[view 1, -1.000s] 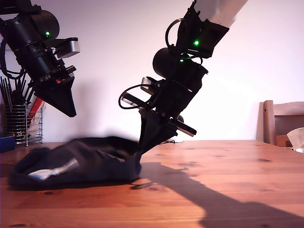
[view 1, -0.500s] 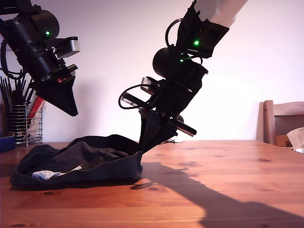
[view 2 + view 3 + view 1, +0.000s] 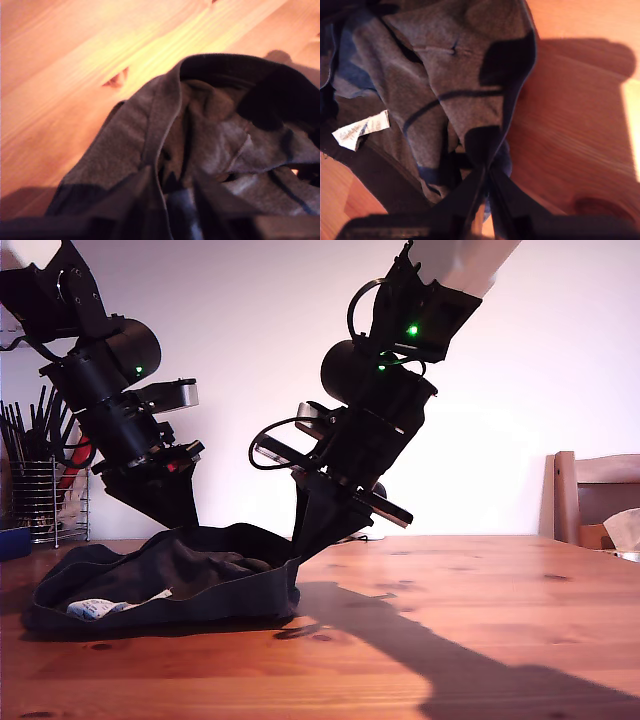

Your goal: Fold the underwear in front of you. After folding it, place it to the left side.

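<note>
Lowered first gripper (image 3: 170,515) onto rumpled underwear (image 3: 190,575), white label (image 3: 360,129) showing

My first gripper (image 3: 170,200) is hovering over the limp dark-grey fabric underwear (image 3: 200,135), its two dark fingers (image 3: 135,200) standing apart with a raised fold of cloth lying between them. Beyond the fingertips, the wide black waistband (image 3: 225,65) is arching above the warm orange wooden table (image 3: 65,65).
</note>
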{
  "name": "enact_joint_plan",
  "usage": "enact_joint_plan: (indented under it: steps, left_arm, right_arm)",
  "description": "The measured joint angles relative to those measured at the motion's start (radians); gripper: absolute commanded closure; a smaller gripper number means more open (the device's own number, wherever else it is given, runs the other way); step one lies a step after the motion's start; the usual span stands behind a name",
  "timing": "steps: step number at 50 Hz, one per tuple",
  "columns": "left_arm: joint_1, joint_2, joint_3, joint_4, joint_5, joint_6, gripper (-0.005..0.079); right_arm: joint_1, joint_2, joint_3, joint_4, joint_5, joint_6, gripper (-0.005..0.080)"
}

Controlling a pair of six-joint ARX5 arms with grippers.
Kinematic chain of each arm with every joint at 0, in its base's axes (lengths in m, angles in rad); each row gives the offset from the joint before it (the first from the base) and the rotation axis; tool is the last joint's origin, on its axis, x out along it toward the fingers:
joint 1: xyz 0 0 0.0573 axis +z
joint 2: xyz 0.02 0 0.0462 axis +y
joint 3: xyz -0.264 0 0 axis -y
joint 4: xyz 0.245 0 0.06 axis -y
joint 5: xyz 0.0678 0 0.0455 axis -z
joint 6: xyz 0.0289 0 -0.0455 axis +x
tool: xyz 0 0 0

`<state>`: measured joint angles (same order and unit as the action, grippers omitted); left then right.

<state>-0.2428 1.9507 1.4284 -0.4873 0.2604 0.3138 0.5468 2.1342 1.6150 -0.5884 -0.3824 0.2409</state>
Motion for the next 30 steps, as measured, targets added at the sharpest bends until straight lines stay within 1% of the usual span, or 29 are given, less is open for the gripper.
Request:
enact_joint_plan:
  steps: [2,9,28,30]
  left_arm:
    - [0.0,0.0,0.0,0.002,0.0,0.005,0.0671]
    - [0.0,0.0,0.0,-0.003,-0.001,0.006,0.0658]
    - [0.0,0.0,0.0,0.005,-0.008,0.007,0.0556]
    - [0.0,0.0,0.0,0.009,-0.009,0.007,0.0555]
  right_arm:
    - [0.0,0.0,0.0,0.0,0.0,0.0,0.0765]
    - [0.001,0.0,0.0,0.002,0.0,0.0,0.0765]
    - [0.001,0.0,0.0,0.003,0.0,0.0,0.0765]
    - [0.001,0.0,0.0,0.003,0.0,0.0,0.0765]
